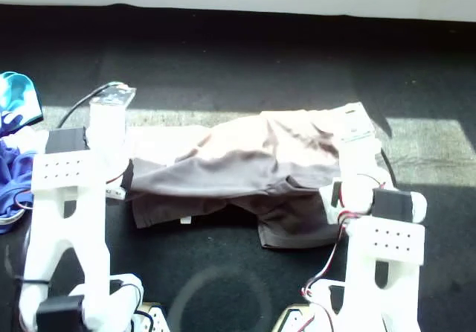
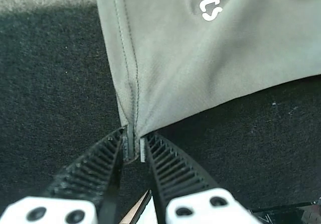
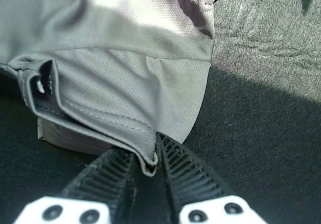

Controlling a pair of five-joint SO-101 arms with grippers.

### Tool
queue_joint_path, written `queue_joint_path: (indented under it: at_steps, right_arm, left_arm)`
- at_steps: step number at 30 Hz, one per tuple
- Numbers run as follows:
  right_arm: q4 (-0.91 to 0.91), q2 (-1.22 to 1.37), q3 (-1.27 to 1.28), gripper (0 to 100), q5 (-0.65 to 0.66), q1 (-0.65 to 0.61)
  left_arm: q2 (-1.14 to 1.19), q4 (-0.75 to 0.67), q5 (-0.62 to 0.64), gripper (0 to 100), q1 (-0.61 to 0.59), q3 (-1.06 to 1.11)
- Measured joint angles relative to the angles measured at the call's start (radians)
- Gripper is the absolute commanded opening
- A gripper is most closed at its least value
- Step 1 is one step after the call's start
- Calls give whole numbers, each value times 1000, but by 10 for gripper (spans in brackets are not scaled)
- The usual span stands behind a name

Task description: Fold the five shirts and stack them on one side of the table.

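A grey shirt (image 1: 245,172) lies crumpled across the middle of the dark table, partly lifted between the two arms. In the left wrist view my left gripper (image 2: 133,151) is shut on a seamed corner of the grey shirt (image 2: 200,58), which bears white print. My right gripper (image 3: 147,161) is shut on a hemmed edge of the same grey shirt (image 3: 120,83), its mesh sleeve spread beyond the fingers. In the high view the left arm (image 1: 82,176) stands at the shirt's left side and the right arm (image 1: 368,198) at its right side.
A blue and turquoise pile of shirts (image 1: 15,146) lies at the table's left edge. A band of sunlight crosses the dark tabletop (image 1: 223,56) behind the shirt. A cable (image 1: 85,101) runs to the left arm. The front middle is bare black cloth.
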Motion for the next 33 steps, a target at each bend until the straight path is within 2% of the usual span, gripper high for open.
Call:
queue_joint_path:
  at_steps: [3, 6, 13, 21, 23, 27, 29, 33]
  right_arm:
    - [6, -17, 11, 6, 3, 5]
    - [9, -17, 12, 6, 74, 41]
    - [11, -17, 112, 6, 210, 153]
    - [-112, -26, 206, 10, 224, 160]
    - [-115, -26, 219, 31, 224, 160]
    - [-94, -29, 219, 166, 227, 163]
    - [-71, -29, 219, 211, 227, 163]
    - [-28, -29, 143, 213, 227, 146]
  left_arm:
    - [-15, 8, 0, 10, 20, 9]
    - [-21, -5, 2, 10, 20, 77]
    - [-21, -207, -28, 10, 20, 324]
    - [-21, -328, -52, 21, 20, 376]
    - [-21, -328, -54, 68, 20, 376]
    - [-25, -301, -54, 189, 20, 376]
    - [-28, -249, -54, 198, 18, 353]
    - [-28, -138, -54, 184, -17, 216]
